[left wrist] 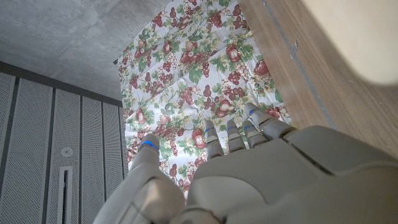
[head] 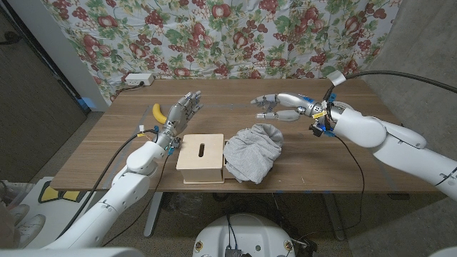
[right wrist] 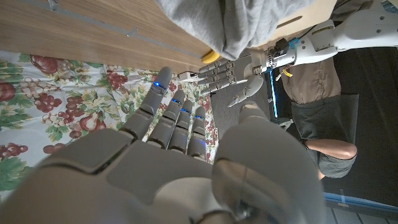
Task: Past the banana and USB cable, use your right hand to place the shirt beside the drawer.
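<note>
The grey shirt (head: 253, 152) lies crumpled on the table, touching the right side of the light wooden drawer box (head: 201, 158). My right hand (head: 280, 107) hovers behind the shirt with fingers spread and nothing in it. My left hand (head: 183, 110) stands behind the drawer, fingers apart and empty, next to the yellow banana (head: 158, 112). In the right wrist view the shirt (right wrist: 231, 23) hangs past my right hand (right wrist: 180, 168), with the left hand (right wrist: 231, 73) and a bit of banana (right wrist: 209, 56) beyond it. The left wrist view has my left hand (left wrist: 249, 177) before the floral cloth.
A white power strip (head: 137, 78) sits at the table's back left corner before the floral curtain (head: 235, 28). A person (right wrist: 318, 93) stands in the right wrist view. Bare wood (head: 307, 160) shows right of the shirt.
</note>
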### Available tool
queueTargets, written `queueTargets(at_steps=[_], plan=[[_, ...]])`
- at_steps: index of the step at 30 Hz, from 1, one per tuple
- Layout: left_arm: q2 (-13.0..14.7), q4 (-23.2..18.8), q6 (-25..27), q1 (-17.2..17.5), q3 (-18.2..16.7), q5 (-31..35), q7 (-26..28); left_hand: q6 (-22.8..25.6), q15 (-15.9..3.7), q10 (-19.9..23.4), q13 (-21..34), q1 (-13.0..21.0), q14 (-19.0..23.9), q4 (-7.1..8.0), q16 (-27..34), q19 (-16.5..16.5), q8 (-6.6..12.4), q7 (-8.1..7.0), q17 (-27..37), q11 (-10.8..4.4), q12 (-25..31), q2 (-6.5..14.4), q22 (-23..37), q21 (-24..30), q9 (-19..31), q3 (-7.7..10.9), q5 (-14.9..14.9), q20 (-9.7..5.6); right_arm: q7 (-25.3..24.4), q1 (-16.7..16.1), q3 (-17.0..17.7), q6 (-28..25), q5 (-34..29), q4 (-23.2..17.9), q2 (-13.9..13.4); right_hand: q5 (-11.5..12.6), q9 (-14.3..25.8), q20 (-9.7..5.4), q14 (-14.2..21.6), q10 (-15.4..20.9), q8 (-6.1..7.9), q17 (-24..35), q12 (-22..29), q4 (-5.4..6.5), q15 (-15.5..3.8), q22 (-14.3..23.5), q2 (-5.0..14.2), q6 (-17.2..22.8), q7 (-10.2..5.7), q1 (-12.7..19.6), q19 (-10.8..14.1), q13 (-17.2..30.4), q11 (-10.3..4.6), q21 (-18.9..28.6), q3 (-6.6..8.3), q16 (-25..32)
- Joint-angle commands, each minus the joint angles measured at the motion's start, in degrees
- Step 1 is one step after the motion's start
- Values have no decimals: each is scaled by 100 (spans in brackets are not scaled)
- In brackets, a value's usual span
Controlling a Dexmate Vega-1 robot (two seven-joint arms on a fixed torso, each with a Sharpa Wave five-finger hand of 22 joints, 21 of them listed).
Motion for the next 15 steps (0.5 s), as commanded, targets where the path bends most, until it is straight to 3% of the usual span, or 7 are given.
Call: queueTargets(at_steps=[1,5,8,15], plan=[[-9,54,161,-119,-11,-33,-101,59,-338,-22,17,8,-7,-6,3,-11,28,3,33,-36,20,49,19,3,15,-16,-9,-260,-193,95,-9,-57,-45,87,165,-69,-5,100,-93,64,53,-6,11,89,-103,17,28,84,-11,-245,-202,1,-31,-157,-47,19],[60,84,227,-163,-67,-75,-227,67,-334,-24,17,9,-5,-7,4,-12,28,1,33,-36,19,49,19,3,15,-17,-9,-260,-232,91,-11,-268,-23,6,213,-105,-7,191,-170,28,38,-19,-14,206,-48,22,63,75,-15,-526,-326,-10,-20,-280,-141,7],[130,53,239,-173,-124,-79,-309,67,-338,-26,17,10,-6,-8,3,-14,27,3,33,-25,18,50,19,2,15,-18,-9,-258,-219,129,-38,-344,8,-40,239,-134,-3,287,-336,-10,14,-45,-41,491,-13,30,142,48,-16,-1171,-455,-25,-43,-469,-359,-31],[154,49,345,-146,-204,-229,-516,74,-335,-27,17,11,-6,-9,4,-14,26,14,33,-28,18,50,19,2,14,-19,-9,-262,-294,239,-143,-562,-47,-126,373,-99,-6,400,-650,-111,-28,-89,-93,641,50,27,186,-47,28,-1931,-680,-43,-9,-741,-623,-105]])
